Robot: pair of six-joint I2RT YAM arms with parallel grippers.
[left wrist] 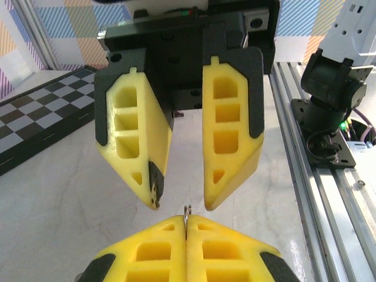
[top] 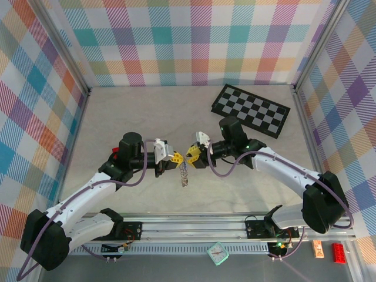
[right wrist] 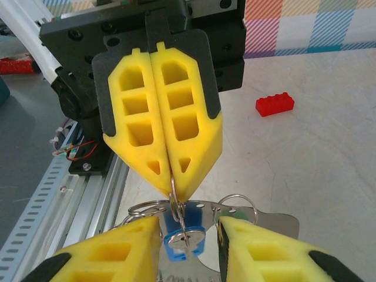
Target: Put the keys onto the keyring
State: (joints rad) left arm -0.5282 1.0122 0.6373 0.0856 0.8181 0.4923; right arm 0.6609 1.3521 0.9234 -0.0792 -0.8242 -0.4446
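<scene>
Keyring [top: 184, 171] is hanging above the middle of the counter [top: 117, 117], between my two arms, while the chequered board [top: 251, 110] is lying at the far right. My left end effector [right wrist: 171, 179] is clenching its yellow fingers on the ring's thin wire, holding it up. My right end effector [left wrist: 182, 202] is facing it, just beside, fingers spread and gripping nothing. A blue-headed key [right wrist: 182, 239] is dangling from the ring between those spread fingers. A small red brick [right wrist: 274, 104] is lying on the counter.
</scene>
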